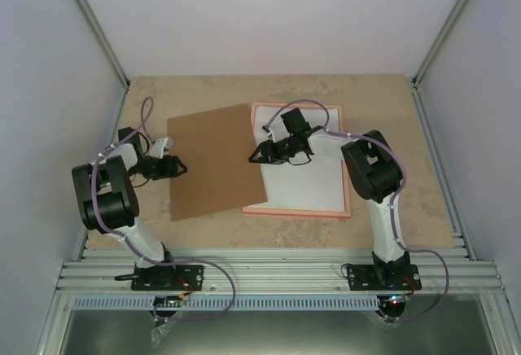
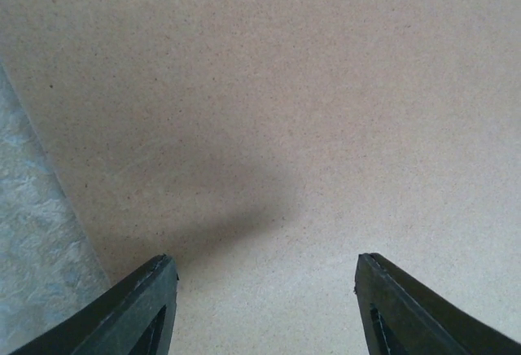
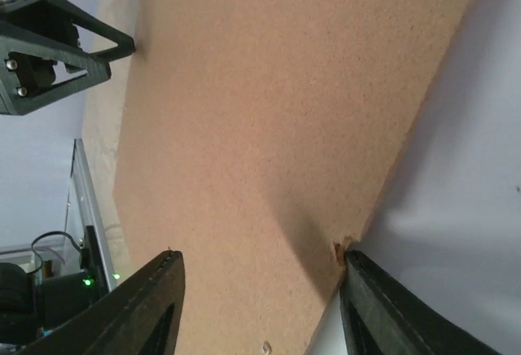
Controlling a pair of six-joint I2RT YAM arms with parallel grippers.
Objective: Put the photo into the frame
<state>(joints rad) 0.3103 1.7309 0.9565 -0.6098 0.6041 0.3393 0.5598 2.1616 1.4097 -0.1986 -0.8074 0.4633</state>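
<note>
The thin pink frame (image 1: 348,177) lies flat right of centre, filled by a white sheet (image 1: 313,182); no printed side of the photo shows. A plain brown board (image 1: 213,164) lies to its left, its right edge overlapping the frame's left side. My right gripper (image 1: 259,156) hovers open at that edge. In the right wrist view one of its fingers (image 3: 383,306) touches a chipped spot on the edge of the board (image 3: 260,111), beside the white sheet (image 3: 472,176); the right gripper (image 3: 261,253) holds nothing. My left gripper (image 1: 179,164) stands open over the board's left edge. In its own view the left gripper (image 2: 264,257) hangs above the bare board (image 2: 309,111).
The beige table (image 1: 407,127) has grey walls on three sides and an aluminium rail along the near edge (image 1: 277,273). A strip of table (image 2: 32,233) shows left of the board in the left wrist view. The left gripper (image 3: 49,54) appears at the board's far edge in the right wrist view.
</note>
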